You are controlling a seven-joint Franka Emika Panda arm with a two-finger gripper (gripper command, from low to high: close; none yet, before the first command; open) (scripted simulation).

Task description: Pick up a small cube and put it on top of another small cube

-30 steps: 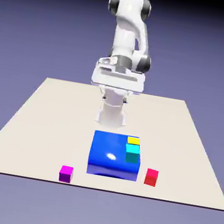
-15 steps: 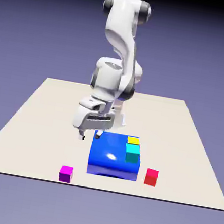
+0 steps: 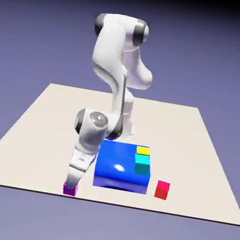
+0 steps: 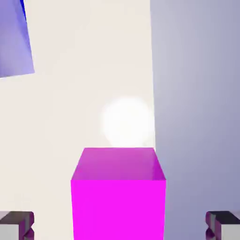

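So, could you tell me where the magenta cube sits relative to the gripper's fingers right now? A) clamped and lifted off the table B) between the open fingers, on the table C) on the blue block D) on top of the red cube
B: in the hand view the magenta cube stands between the gripper fingertips with clear gaps either side, resting on the table.

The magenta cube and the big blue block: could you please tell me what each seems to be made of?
Both are rendered, so this is only a guess. The magenta cube looks like matte plastic: flat, even colour, sharp edges, no highlight. The big blue block looks like glossy plastic or lacquer: a white glint sits on its top and its front has a pale sheen. The claw straddles the cube, open.
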